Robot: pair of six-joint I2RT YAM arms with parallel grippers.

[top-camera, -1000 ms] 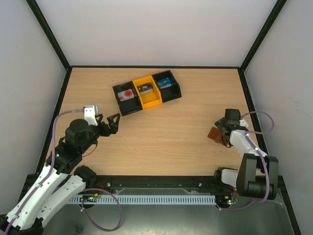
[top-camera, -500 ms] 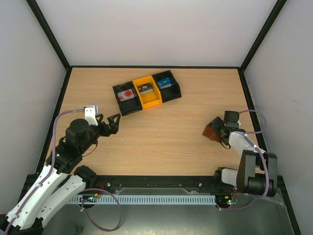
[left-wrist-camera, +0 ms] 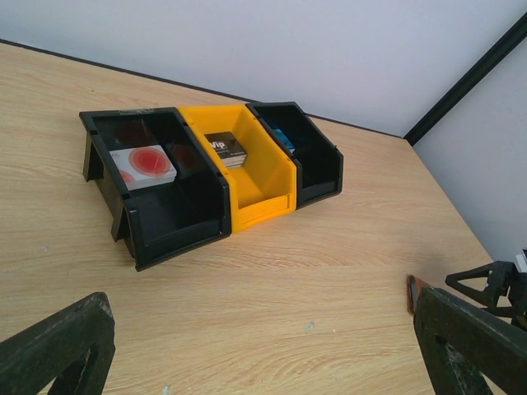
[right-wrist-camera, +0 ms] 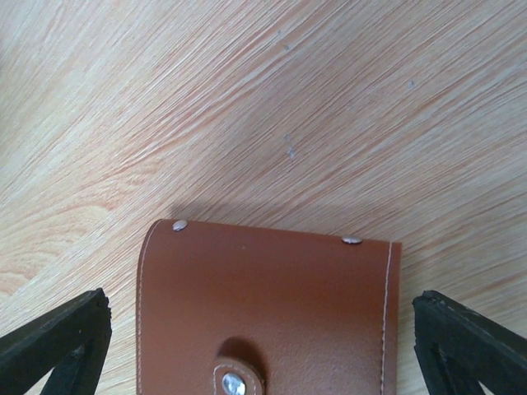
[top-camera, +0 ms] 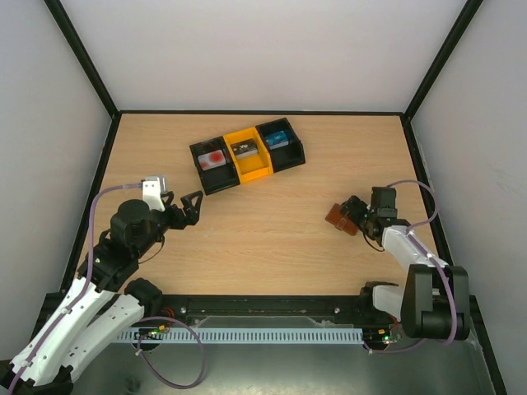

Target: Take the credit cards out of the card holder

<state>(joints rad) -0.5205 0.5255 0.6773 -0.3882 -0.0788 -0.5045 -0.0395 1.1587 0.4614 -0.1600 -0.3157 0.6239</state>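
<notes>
Item: card holder (right-wrist-camera: pixel 265 306), closed, tab snapped, flat on table (right-wrist-camera: pixel 247 99). Right end effector (top-camera: pixel 355 211) spread astride it; contact unclear. Handling: centre first, then pinch both side edges evenly. Left end effector (top-camera: pixel 191 203) spread, well apart.

Left arm (top-camera: pixel 82 309) and right arm (top-camera: pixel 405 243) with white moulded link shells, black cylindrical joint housings (top-camera: pixel 132 220), lilac cables (top-camera: pixel 115 188) looped alongside, black open-truss triangular fingers (left-wrist-camera: pixel 59 346), white wrist camera block (top-camera: pixel 151 188).
</notes>
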